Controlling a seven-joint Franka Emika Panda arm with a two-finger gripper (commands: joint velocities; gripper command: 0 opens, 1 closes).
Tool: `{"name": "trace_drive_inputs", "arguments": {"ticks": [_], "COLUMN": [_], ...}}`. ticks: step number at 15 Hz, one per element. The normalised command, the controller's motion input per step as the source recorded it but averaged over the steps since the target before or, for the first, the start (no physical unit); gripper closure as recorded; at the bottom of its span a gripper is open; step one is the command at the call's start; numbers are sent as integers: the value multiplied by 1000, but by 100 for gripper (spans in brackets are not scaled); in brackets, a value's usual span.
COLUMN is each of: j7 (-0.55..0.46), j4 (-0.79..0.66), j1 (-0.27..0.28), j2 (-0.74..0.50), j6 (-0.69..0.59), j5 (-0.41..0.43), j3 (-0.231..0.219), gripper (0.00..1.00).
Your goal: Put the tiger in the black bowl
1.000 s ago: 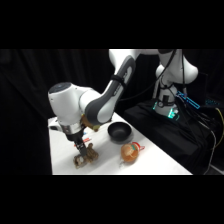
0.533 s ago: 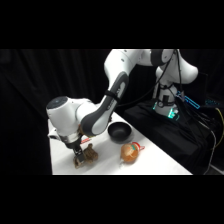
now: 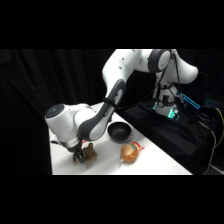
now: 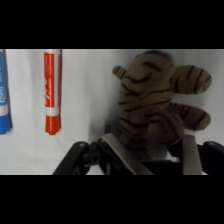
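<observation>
Reaching low over the white worktop, the arm has its claw down around the tiger, a finger at each flank, apparently clenching it. The tiger sits at the near left, well apart from the black bowl. Grasping looks in hand; next comes lifting and carrying it past the orange toy. Two markers lie beside.

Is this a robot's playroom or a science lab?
Probably a robot lab. A white robot arm reaches over a white table with black curtains behind. On the table sit test things: a plush tiger, a black bowl and an orange toy. Wired equipment with a green light stands nearby.
</observation>
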Motion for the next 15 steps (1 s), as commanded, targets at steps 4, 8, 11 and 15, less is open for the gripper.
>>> {"name": "trace_drive_inputs", "arguments": {"ticks": [4, 8, 11, 15], "j7": [30, 23, 29, 44], "j4": [371, 268, 19, -373], "j1": [-2, 1, 8, 29], "j2": [187, 72, -200, -582], "j6": [-195, -184, -245, -324], "j5": [38, 39, 56, 47], "j3": [-19, -16, 1, 4], "gripper": [76, 94, 91, 91]}}
